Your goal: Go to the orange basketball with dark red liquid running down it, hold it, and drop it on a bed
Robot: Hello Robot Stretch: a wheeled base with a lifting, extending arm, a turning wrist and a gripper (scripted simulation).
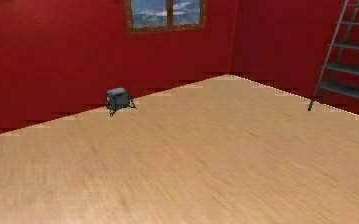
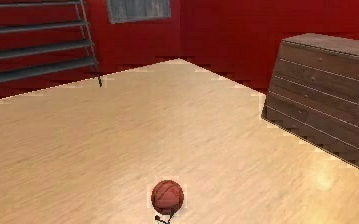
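Forward view looks ahead and down over pale wooden floor (image 1: 187, 160), grey metal shelving rack (image 1: 353, 46) at two o'clock; the arm side view, aimed sideways, shares that rack (image 2: 37, 48) at ten o'clock.

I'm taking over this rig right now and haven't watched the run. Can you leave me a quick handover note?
End effector: its state cannot be judged from these pictures.
Basketball: lies on the wood floor, low in the arm side view near the middle, well apart from the dresser at that view's right.
Done: the ball seems close on the arm's side.
Left: take hold of it, get to a bed, drop it there.
Ahead: a small grey box by the red wall and metal shelving at the forward view's right.
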